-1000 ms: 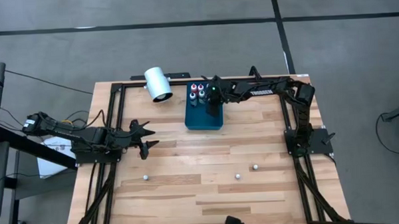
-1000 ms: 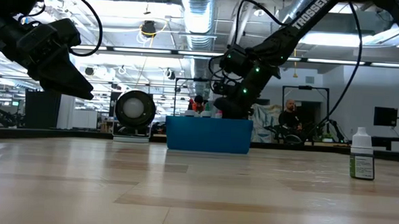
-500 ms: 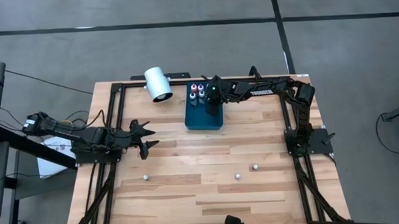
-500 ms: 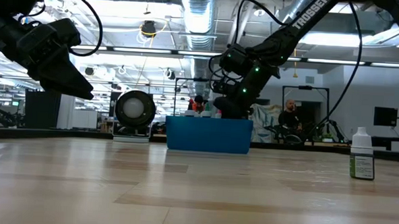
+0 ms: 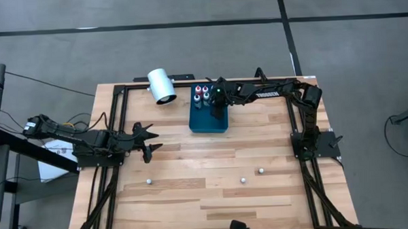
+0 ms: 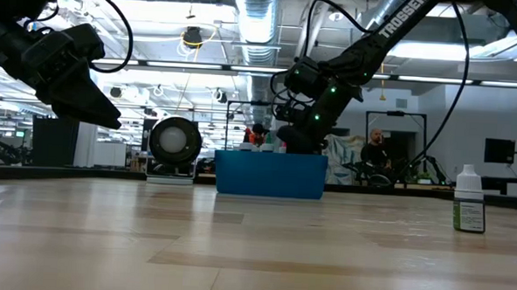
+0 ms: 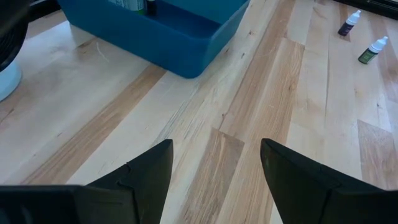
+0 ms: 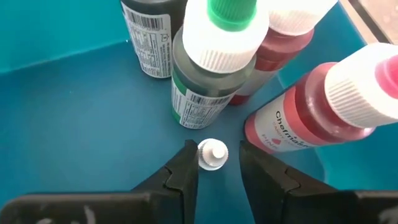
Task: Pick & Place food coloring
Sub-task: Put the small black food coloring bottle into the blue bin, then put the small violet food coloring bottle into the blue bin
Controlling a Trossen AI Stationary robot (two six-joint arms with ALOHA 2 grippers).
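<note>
- Right gripper (image 8: 213, 163) is down inside the blue tray (image 5: 209, 119), at the table's (image 5: 213, 189) far side; its fingers (image 8: 184, 168) stand slightly apart on either side of a small bottle's white cap (image 8: 212, 154) — whether they touch it I cannot tell.
- Just beyond that cap, more bottles (image 8: 214, 56) stand upright in the tray: a green-tipped one, red ones, a dark one.
- Three bottles (image 5: 260, 171) remain on the table nearer the front — well apart from the tray.
- Left gripper (image 7: 214, 180) hovers open over bare wood at the table's left.
- A white cylinder (image 5: 161, 86) lies beside the tray.
</note>
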